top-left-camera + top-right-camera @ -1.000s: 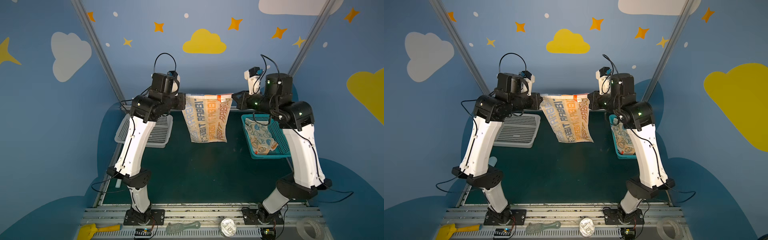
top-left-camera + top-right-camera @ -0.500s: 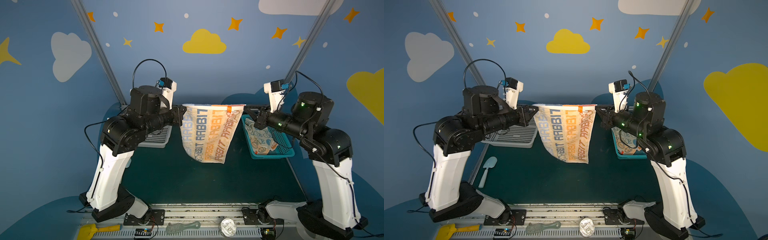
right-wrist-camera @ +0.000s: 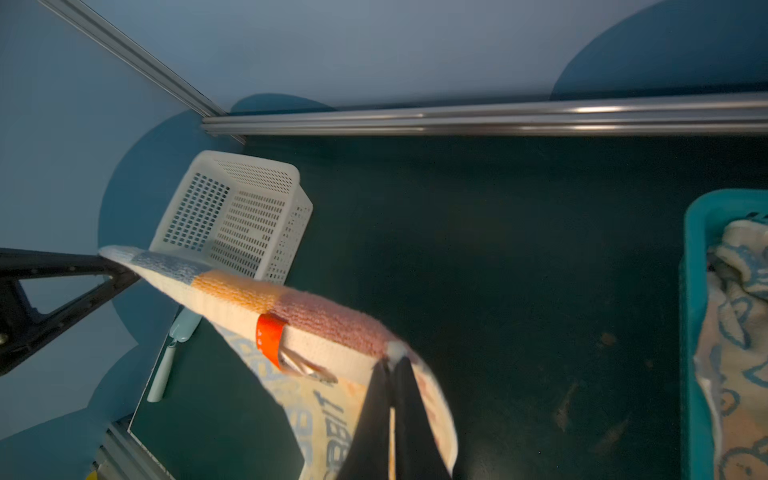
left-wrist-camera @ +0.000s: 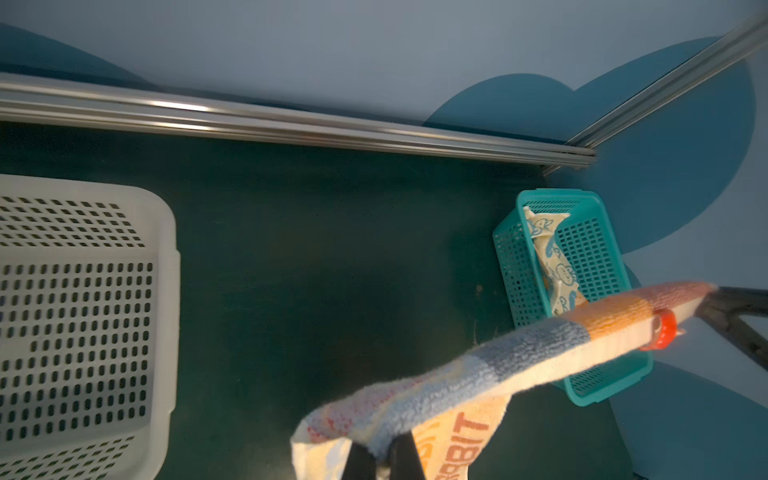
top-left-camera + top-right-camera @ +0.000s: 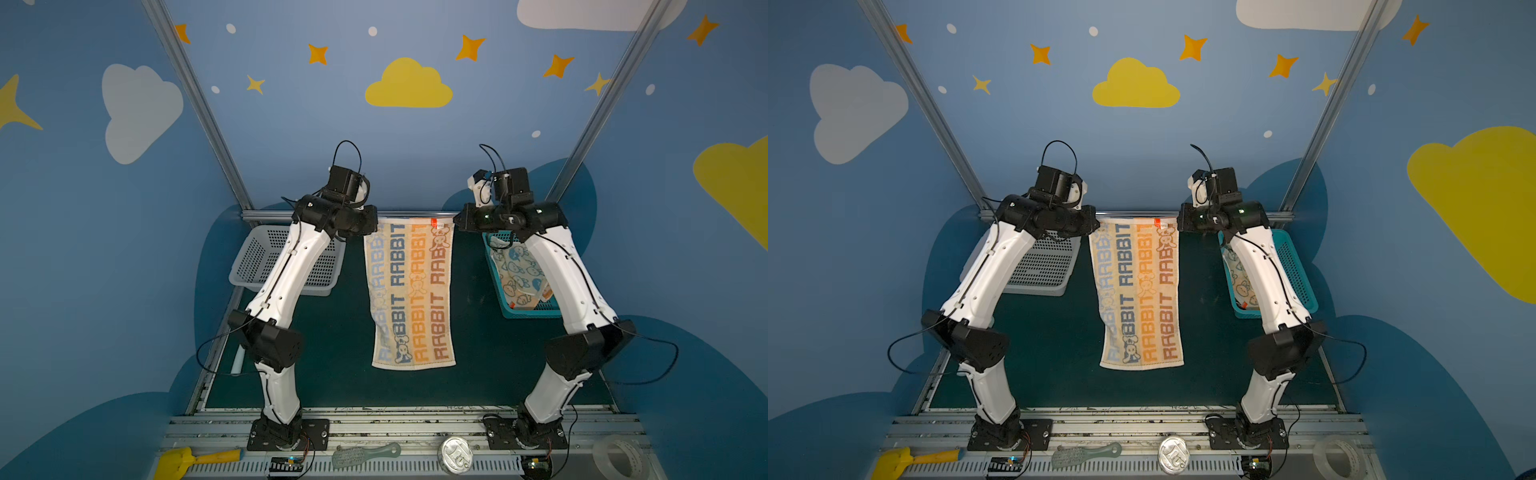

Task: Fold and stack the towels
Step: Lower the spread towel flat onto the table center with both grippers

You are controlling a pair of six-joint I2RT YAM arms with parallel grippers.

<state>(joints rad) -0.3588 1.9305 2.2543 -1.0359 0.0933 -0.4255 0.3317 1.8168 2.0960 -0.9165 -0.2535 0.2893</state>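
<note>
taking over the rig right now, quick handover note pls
Left hand: shut on one top corner of the striped towel.
Right hand: shut on the other top corner; the top edge is stretched between them and the rest hangs down.
Other towels: crumpled in the teal basket.
White basket: no towel shows in it.
Done: one towel lifted and spread.
Left: fold it, fold the others, stack all.
</note>
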